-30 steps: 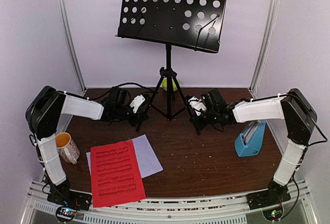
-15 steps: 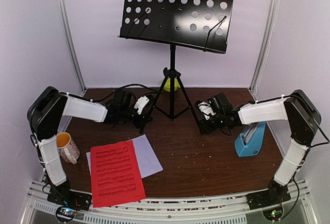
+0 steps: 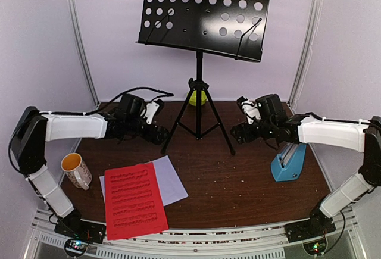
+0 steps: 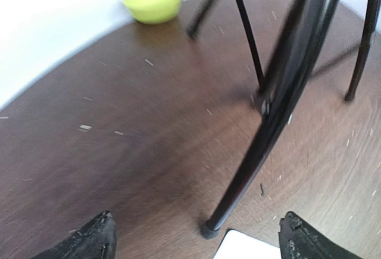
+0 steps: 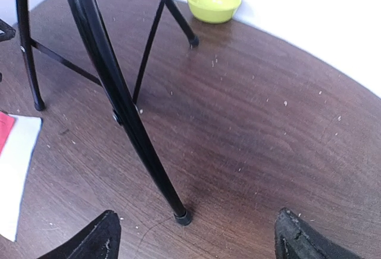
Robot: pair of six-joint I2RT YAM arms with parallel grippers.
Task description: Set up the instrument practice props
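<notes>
The black perforated music stand [image 3: 205, 15] stands upright on its tripod [image 3: 199, 113] at the back middle of the table. My left gripper [image 3: 156, 134] is open just left of the front left leg; in the left wrist view that leg [image 4: 262, 146] plants its foot between the spread fingers of the gripper [image 4: 196, 238], untouched. My right gripper [image 3: 237, 133] is open beside the front right leg [image 5: 131, 128], whose foot sits between the wide fingers of the gripper [image 5: 199, 235]. The red sheet [image 3: 134, 199] lies on the white sheet [image 3: 174, 178] at the front left. The blue metronome [image 3: 290, 161] stands at the right.
A white patterned mug [image 3: 76, 169] stands at the left edge by the left arm. A small green bowl [image 3: 199, 97] sits behind the tripod against the back wall. White walls and metal posts close in the table on three sides.
Both grippers opened and let go of the tripod legs, then drew back outward. The stand shifted slightly right early on and now stands still on its own.
</notes>
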